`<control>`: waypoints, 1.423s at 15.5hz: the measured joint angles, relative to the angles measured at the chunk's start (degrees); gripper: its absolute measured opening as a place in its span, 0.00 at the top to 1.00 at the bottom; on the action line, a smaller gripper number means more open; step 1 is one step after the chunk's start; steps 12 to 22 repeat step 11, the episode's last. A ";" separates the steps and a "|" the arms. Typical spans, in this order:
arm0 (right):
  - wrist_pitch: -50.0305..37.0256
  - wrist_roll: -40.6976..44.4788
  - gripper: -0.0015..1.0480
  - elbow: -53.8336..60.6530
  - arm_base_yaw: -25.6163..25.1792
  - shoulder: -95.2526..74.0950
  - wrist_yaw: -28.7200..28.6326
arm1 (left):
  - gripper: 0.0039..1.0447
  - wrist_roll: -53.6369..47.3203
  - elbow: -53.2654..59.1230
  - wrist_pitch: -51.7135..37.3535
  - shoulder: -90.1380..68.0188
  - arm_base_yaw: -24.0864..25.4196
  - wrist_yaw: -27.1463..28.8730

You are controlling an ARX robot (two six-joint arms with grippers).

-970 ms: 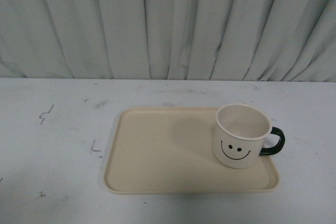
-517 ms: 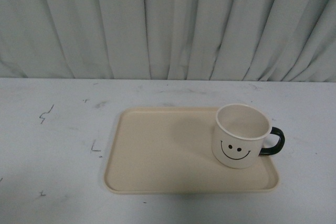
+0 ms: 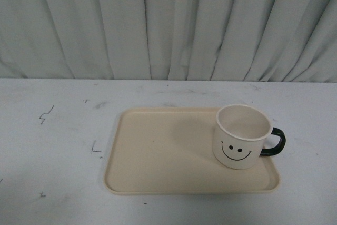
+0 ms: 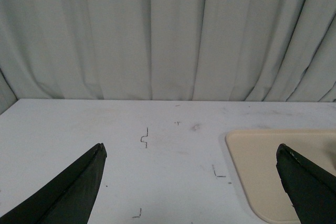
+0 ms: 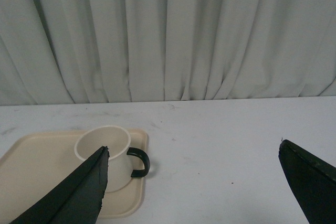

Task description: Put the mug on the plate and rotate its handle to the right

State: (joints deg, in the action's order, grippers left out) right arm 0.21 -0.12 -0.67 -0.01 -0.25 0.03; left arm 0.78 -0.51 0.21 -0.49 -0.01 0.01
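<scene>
Pale pleated curtain [image 3: 168, 25] hangs behind a white, scuffed table [image 3: 52, 146] that fills the front view. On it the mug [image 3: 241, 138] stands upright, mouth up, its black smiley turned toward the camera. Its handle [image 3: 275, 142] points straight to the right, reaching out over the plate's right edge. The mug sits on the right end of the plate [image 3: 158, 156], close to the far right corner; the plate lies flat with its long side running left to right, and most of it is bare.

Neither arm shows in the front view. In the right wrist view the right gripper [image 5: 194, 182] is spread wide with nothing between its dark fingers [image 5: 79, 192]; the mug [image 5: 105, 153] stands apart from it, ahead and off to one side near one fingertip, not touched. In the left wrist view the left gripper [image 4: 191, 182] is likewise spread wide and empty, over bare table, with only a corner of the plate [image 4: 262, 156] near one finger [image 4: 307, 182].
</scene>
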 joint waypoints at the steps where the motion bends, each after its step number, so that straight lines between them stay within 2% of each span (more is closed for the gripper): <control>1: -0.02 0.00 0.06 0.00 0.00 0.00 0.00 | 0.06 0.00 0.00 0.00 0.00 0.00 0.00; 22: -0.02 0.00 0.06 0.00 0.00 0.00 0.00 | 0.06 0.00 0.00 0.00 0.00 0.00 -0.02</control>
